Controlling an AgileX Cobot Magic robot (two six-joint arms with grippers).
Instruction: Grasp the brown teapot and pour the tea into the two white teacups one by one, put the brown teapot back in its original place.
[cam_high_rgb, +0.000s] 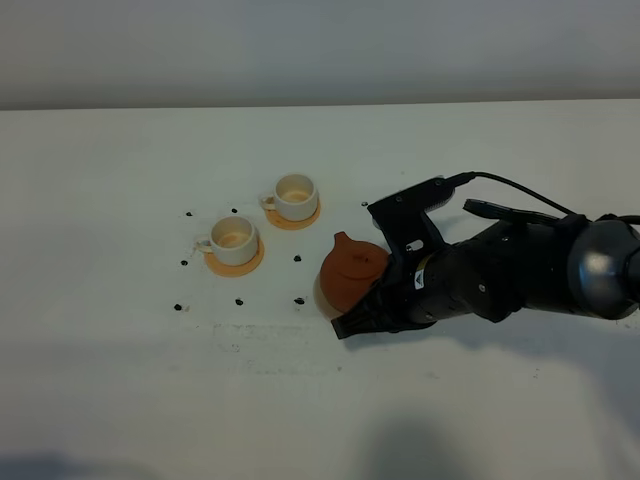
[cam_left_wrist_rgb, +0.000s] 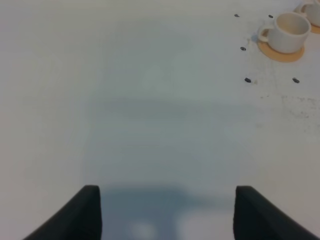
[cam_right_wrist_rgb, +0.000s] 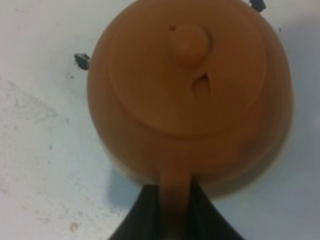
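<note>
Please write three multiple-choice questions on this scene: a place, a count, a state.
1. How many white cups show? A) two B) three C) one
2. In the high view, the teapot stands: A) left of both cups B) between them C) right of both
3. The right pincer is: A) open over a cup B) closed on the teapot's handle C) out of view
Key: 1A, each sits on an orange coaster; 2C, it is rightmost; 3B, its fingers flank the handle.
</note>
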